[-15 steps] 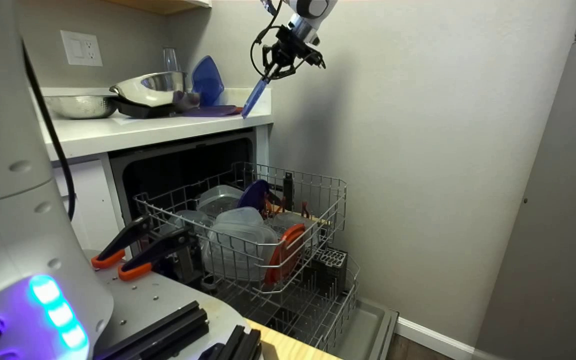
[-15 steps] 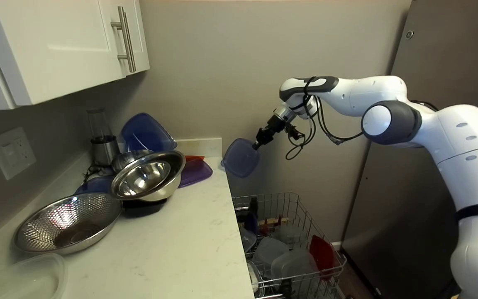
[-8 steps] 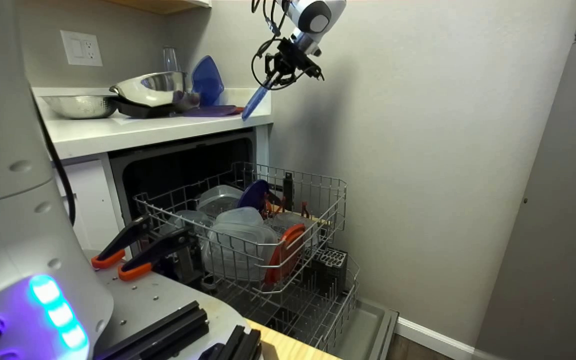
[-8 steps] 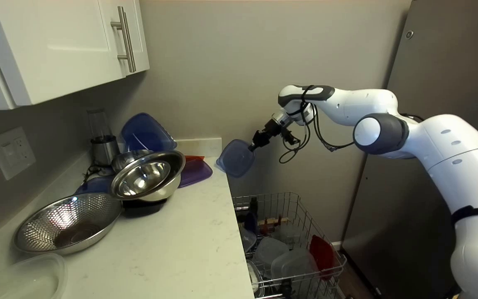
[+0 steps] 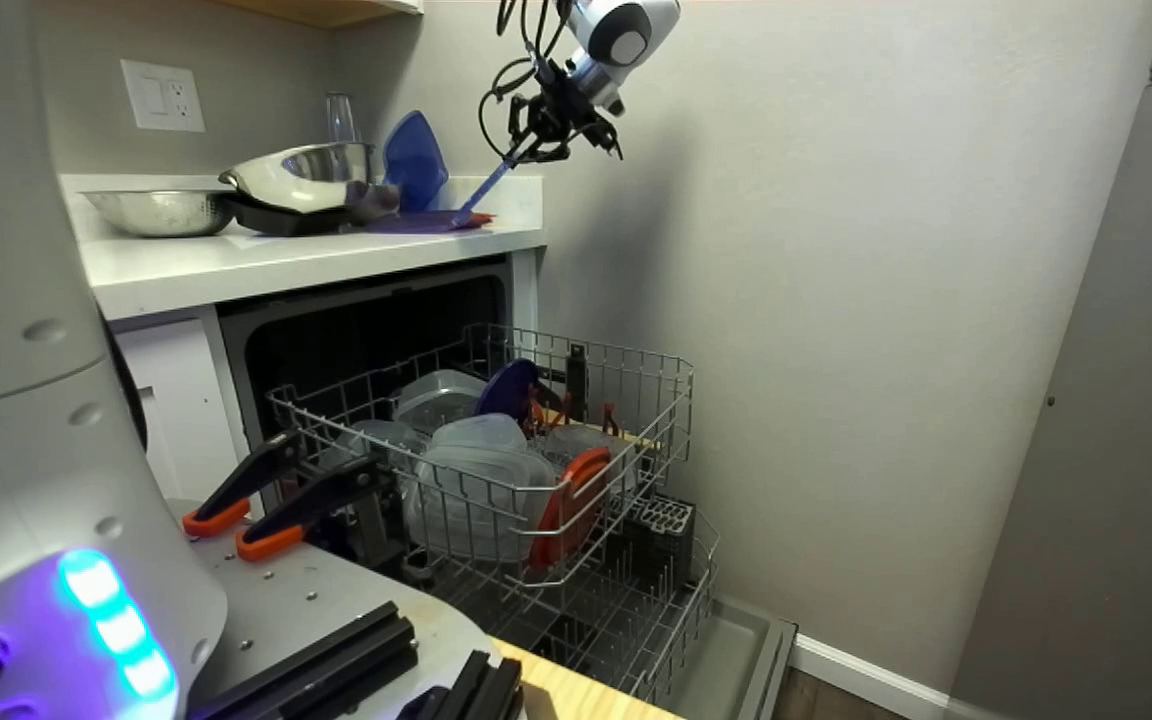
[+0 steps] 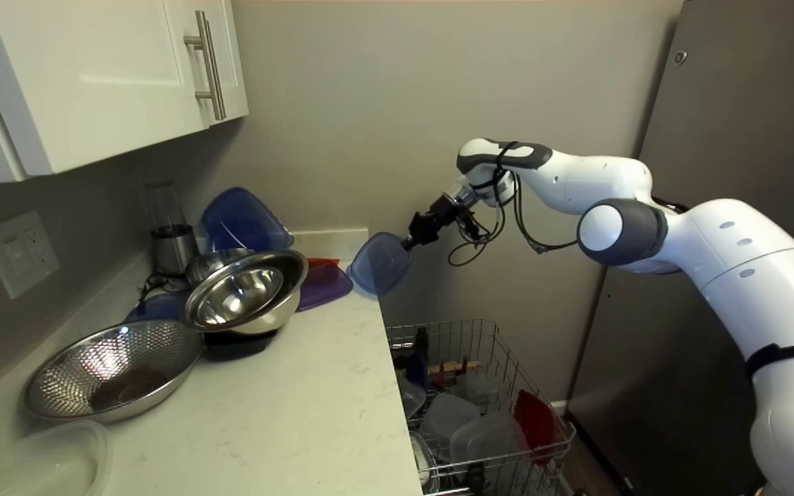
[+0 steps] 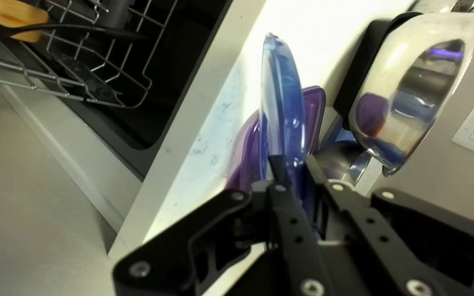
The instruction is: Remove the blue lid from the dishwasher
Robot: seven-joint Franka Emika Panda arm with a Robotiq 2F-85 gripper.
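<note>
A pale counter (image 6: 314,393) runs along the left in an exterior view, and the white robot arm (image 6: 590,180) reaches from the right toward its far end. Under the counter the dishwasher (image 5: 376,328) stands open, its wire upper rack (image 5: 636,354) well out in front of the dark inside. Along the counter's left side sit a steel colander (image 6: 87,365), near, and a tilted steel bowl (image 5: 281,180), farther off. The black gripper (image 7: 294,162) is clamped on one edge of the blue lid (image 6: 378,265), which is out of the dishwasher and slants down and left from the grip, by the counter's far right corner. Left of it a purple lid (image 6: 324,286) lies on the counter; whether the two touch is hard to tell from these angles.
</note>
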